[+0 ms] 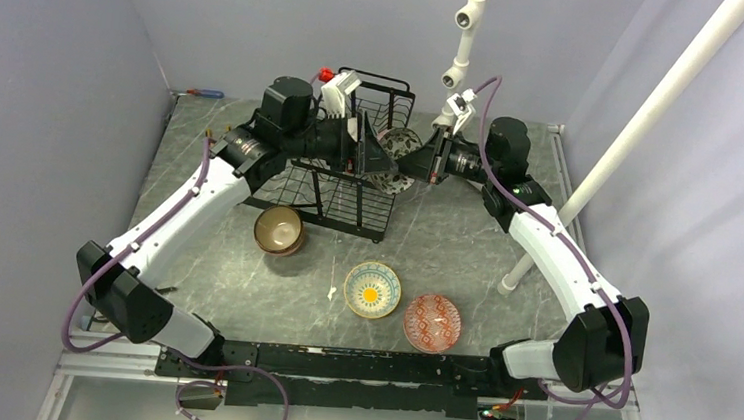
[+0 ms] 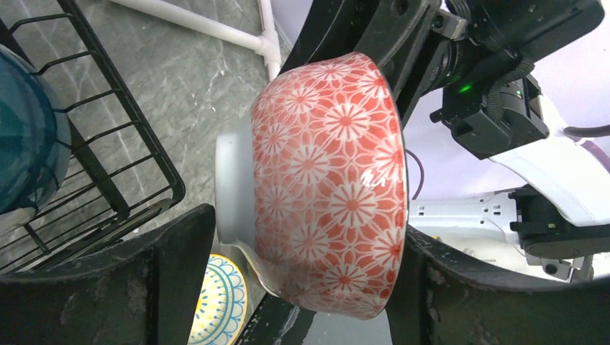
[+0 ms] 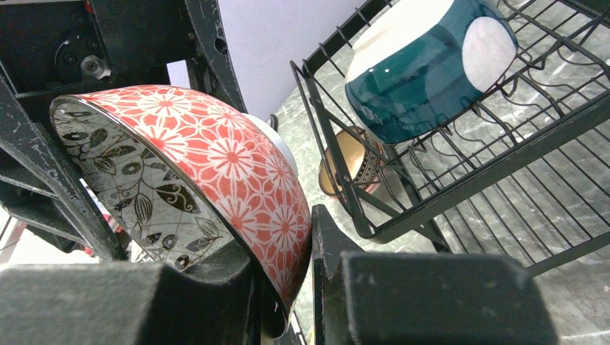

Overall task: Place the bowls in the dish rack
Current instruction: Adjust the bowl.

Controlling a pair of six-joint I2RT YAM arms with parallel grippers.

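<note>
A red flower-patterned bowl (image 1: 395, 160) hangs on its side in the air at the right edge of the black wire dish rack (image 1: 344, 196). My right gripper (image 3: 284, 244) is shut on its rim, one finger inside and one outside. My left gripper (image 2: 302, 230) is open, its jaws straddling the same bowl (image 2: 324, 180): one stands clear of the white foot, the other sits at the rim. A teal-and-white bowl (image 3: 424, 65) rests in the rack's raised basket (image 3: 467, 172). On the table lie a brown bowl (image 1: 278, 230), a yellow-and-teal bowl (image 1: 372, 289) and another red-patterned bowl (image 1: 431, 322).
A white pipe stand (image 1: 646, 121) slants up at the right, its foot on the table beside my right arm. A second white pipe (image 1: 465, 37) hangs behind the rack. An orange-handled tool (image 1: 204, 92) lies at the far left corner.
</note>
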